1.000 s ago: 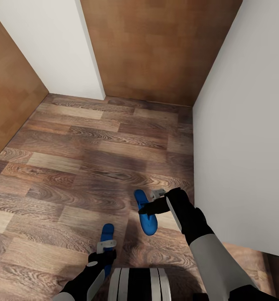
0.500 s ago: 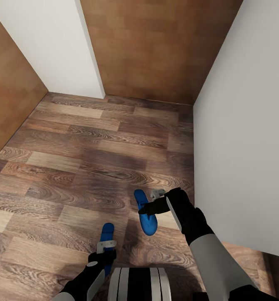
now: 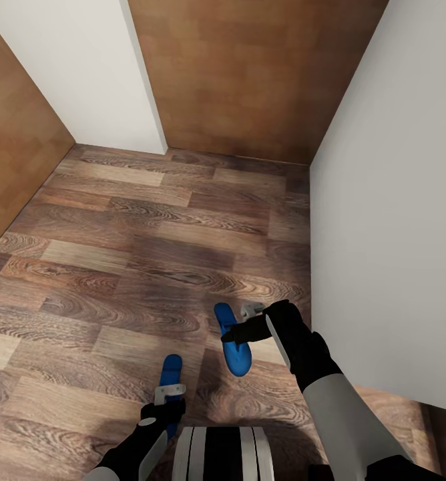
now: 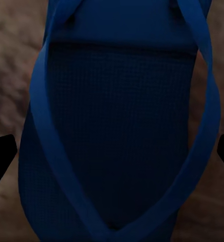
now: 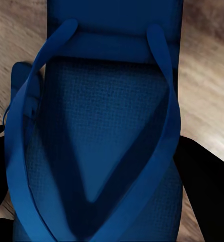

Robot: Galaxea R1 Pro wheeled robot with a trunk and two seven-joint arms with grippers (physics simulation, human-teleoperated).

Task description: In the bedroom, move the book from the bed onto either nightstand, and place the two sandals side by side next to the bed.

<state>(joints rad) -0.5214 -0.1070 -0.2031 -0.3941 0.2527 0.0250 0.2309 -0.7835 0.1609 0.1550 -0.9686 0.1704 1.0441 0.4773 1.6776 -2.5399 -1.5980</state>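
Head view showed the left gripper [image 3: 171, 394] and right gripper [image 3: 240, 329] each clamped on a blue sandal [image 3: 236, 342]; carrying both bedside seemingly came next.

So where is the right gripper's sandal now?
In the head view the blue sandal sits in the right gripper, over the wood floor, near the white wall.

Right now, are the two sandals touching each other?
Apart. In the head view, the left gripper's sandal and the right gripper's sandal hang with a clear strip of wood floor showing between them.
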